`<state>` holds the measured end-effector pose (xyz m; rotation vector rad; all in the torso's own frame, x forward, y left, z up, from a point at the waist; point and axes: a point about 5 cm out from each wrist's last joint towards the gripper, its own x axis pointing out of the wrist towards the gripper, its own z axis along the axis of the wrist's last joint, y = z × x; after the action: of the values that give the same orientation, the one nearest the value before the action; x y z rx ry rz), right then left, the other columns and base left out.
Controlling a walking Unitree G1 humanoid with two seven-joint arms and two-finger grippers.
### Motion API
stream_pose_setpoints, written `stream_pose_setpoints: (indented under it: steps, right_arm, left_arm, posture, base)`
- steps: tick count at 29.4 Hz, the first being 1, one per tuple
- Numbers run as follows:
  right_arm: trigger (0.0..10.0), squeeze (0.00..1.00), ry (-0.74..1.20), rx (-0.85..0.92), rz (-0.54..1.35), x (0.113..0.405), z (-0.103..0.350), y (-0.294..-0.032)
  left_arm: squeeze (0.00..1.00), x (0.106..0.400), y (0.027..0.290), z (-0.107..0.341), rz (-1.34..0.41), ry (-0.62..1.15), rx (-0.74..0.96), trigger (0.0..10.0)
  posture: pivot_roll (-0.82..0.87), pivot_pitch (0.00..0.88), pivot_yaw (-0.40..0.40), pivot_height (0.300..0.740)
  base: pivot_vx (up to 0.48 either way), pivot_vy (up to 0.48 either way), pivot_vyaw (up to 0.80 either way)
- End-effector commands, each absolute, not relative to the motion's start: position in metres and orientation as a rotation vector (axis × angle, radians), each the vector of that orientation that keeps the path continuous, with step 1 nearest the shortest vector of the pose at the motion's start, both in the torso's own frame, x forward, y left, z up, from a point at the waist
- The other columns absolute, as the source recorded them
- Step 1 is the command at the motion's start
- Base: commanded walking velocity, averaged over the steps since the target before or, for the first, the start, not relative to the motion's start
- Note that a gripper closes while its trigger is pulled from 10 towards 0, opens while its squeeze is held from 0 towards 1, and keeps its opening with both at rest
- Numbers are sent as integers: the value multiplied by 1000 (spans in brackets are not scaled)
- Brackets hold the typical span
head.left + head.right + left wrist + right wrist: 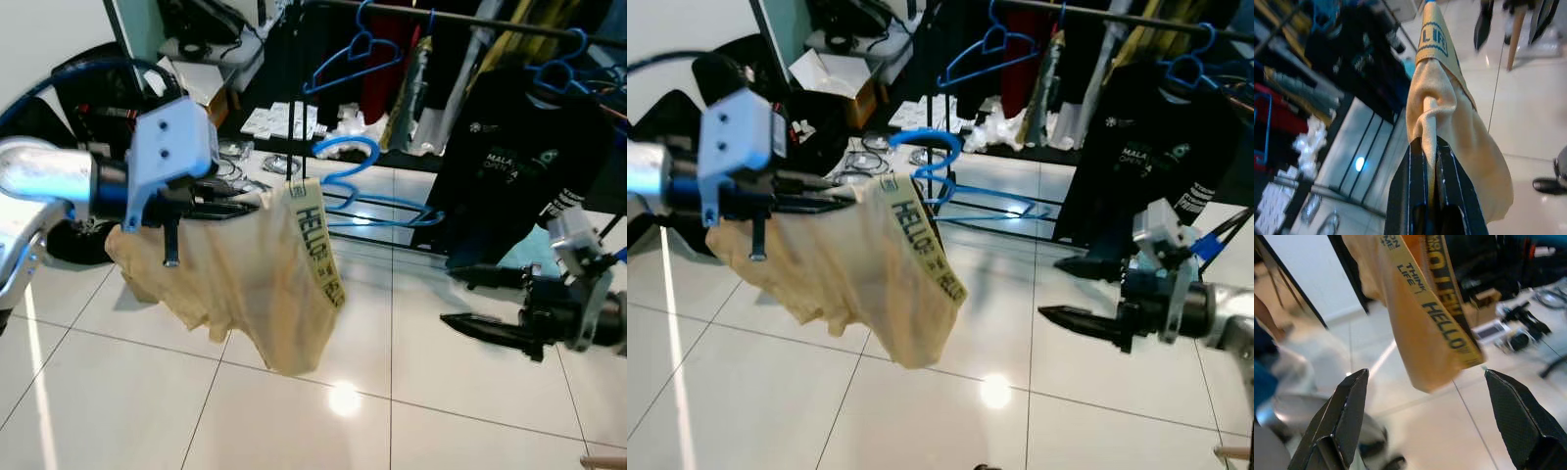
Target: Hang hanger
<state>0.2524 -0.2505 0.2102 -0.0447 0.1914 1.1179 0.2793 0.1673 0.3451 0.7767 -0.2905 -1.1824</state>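
The left gripper (230, 204) carries the hanger (338, 166) with its beige boxer shorts (jaws clamped on cloth). Right gripper (480, 304) jaws gape wide. Next: hook it on the rail (470, 18)

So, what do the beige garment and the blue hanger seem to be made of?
The beige garment, pinched by the left end effector, looks like soft matte woven cloth: it folds and drapes limply, with a printed band. The blue hanger looks like glossy plastic or coated wire, being thin, smooth and shiny; which one is unclear.

Glossy white floor tiles (294, 421) reflect a ceiling light, with a clothes rail (460, 15) of dark garments behind.
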Motion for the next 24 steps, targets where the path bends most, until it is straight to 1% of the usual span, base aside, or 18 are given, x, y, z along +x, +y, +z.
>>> stream_pose_setpoints:
  steps: [1,2,3,4,8,9,10,11,13,15,21,22,24]
  right_arm:
    - [10000,0,193,-16,1142,252,203,-241]
    - [10000,0,157,21,1130,256,200,-236]
    - [10000,0,157,21,1130,256,200,-236]
    - [10000,0,102,78,1116,261,203,-233]
    - [10000,0,58,128,1105,263,207,-233]
    - [10000,0,33,158,1116,264,208,-232]
    - [10000,0,14,181,1123,264,210,-232]
    - [10000,0,-25,232,1122,265,213,-233]
    - [10000,0,-51,266,1121,265,215,-235]
    - [10000,0,-85,302,1115,265,218,-236]
    - [10000,0,-95,305,1114,266,218,-231]
    - [10000,0,-100,311,1108,268,218,-229]
    - [10000,0,-105,321,1108,269,217,-226]
  left_arm:
    - [0,275,164,353,-1232,-346,740,0]
    - [0,273,162,358,-1258,-388,717,1176]
    - [0,273,162,358,-1258,-388,717,1176]
    - [0,272,162,362,-1274,-414,703,4157]
    - [0,272,162,364,-1281,-427,695,4157]
    - [0,273,163,363,-1283,-428,697,7647]
    - [0,273,164,363,-1285,-429,697,7647]
    - [0,273,164,363,-1292,-432,699,9176]
    - [0,273,164,363,-1298,-433,700,9176]
    - [0,273,164,363,-1310,-437,697,9804]
    - [0,270,160,365,-1342,-457,679,9843]
    - [0,268,157,366,-1361,-468,666,10000]
    - [0,266,154,367,-1382,-488,644,10000]
  posture:
    - [-27,99,21,740]
    - [-24,98,22,740]
    - [-24,98,22,740]
    - [-23,97,21,740]
    - [-23,97,21,740]
    - [-24,97,23,740]
    - [-24,97,23,740]
    - [-26,97,23,740]
    - [-26,97,23,740]
    - [-25,97,25,740]
    - [-26,98,26,740]
    - [-25,98,26,740]
    - [-24,98,25,740]
  base:
    - [0,0,0]
    - [0,0,0]
    - [0,0,0]
    - [0,0,0]
    - [0,0,0]
    - [0,0,0]
    - [0,0,0]
    - [0,0,0]
    - [0,0,0]
    - [0,0,0]
    - [0,0,0]
    - [0,0,0]
    - [0,0,0]
